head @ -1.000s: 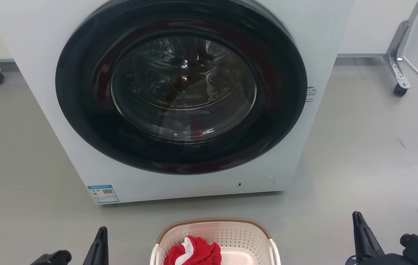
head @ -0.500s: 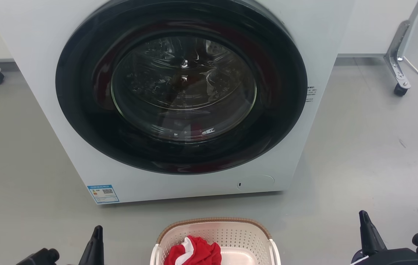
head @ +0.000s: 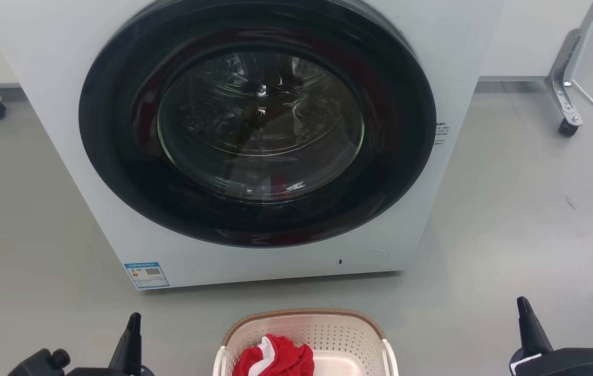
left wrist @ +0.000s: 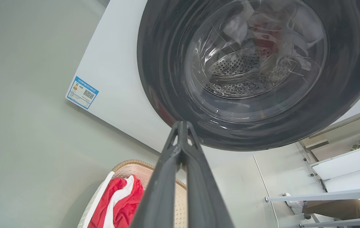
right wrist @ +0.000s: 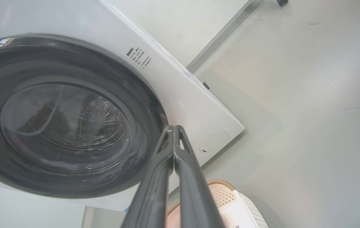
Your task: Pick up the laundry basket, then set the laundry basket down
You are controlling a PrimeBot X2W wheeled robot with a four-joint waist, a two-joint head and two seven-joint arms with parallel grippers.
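The left gripper has its two fingers pressed together on nothing, and so does the right gripper. On the floor between them stands one laundry basket, apart from both, holding one red and white cloth. Just beyond it is one washing machine, door shut. Its blue sticker carries a QR code, and small dark print sits right of the door; neither is readable

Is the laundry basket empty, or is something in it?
Not empty. A red and white cloth lies in the laundry basket, toward its left side; pale base shows beside it.
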